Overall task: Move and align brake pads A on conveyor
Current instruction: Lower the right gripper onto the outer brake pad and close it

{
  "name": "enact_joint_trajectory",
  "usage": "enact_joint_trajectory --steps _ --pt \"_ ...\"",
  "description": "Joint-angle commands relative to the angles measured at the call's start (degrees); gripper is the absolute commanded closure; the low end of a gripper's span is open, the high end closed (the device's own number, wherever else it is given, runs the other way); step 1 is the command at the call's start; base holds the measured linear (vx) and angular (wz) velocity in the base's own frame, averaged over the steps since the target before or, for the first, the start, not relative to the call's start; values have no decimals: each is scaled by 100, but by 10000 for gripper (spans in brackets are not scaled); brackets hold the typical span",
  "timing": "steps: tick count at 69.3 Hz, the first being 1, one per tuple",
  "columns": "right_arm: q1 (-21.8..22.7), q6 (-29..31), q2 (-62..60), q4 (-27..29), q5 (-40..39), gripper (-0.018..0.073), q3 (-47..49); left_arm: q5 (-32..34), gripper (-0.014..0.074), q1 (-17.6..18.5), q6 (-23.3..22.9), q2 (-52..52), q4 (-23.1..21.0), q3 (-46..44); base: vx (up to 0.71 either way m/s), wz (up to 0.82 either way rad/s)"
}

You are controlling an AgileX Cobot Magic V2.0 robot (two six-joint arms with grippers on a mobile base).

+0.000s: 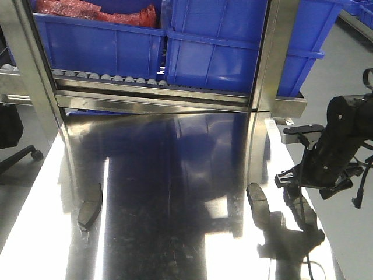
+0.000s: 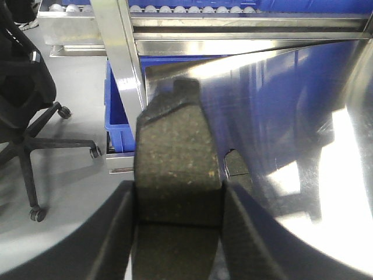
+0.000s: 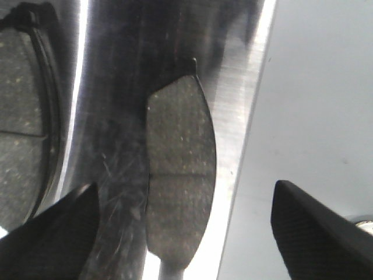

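Note:
The table here is shiny steel [image 1: 175, 245]; the dark conveyor belt is out of view. My left gripper [image 2: 178, 198] is shut on a brake pad [image 2: 175, 146], grey friction face up, held above the table's left edge. It is outside the front view. Another pad [image 2: 236, 169] lies on the table beyond it, also seen in the front view [image 1: 88, 207]. My right gripper [image 1: 303, 185] is open and hovers over a pad [image 3: 178, 192] lying by the table's right edge. A further pad [image 3: 20, 116] lies to that pad's left, also in the front view [image 1: 256, 199].
Blue bins [image 1: 233, 52] stand on a roller rack [image 1: 111, 77] behind the table, one holding red parts [image 1: 93, 10]. Steel posts [image 1: 271, 52] rise at the table's back. An office chair [image 2: 29, 116] stands on the floor to the left.

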State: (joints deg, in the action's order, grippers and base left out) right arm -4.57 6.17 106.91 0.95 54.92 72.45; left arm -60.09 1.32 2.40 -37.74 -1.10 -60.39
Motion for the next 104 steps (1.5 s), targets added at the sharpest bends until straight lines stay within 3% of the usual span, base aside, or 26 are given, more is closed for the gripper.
enact_joint_trajectory --steps 1,22,36,59,71,104 --pt "13 124 -155 48 -178 -9 170 468 603 15 -15 -6 -41 -149 0 0" --pt "13 233 127 90 -348 -9 170 468 603 15 -15 -6 -41 -149 0 0" --pt "13 243 142 90 -386 47 170 468 603 15 -15 -6 -41 -149 0 0" --pt "19 247 142 85 -448 319 170 468 603 15 -15 -6 -41 -149 0 0" --pt "19 247 142 80 -437 575 170 468 603 15 -15 -6 -41 -149 0 0" --pt "12 229 -635 90 -282 566 170 468 603 15 -15 -6 -41 -149 0 0"
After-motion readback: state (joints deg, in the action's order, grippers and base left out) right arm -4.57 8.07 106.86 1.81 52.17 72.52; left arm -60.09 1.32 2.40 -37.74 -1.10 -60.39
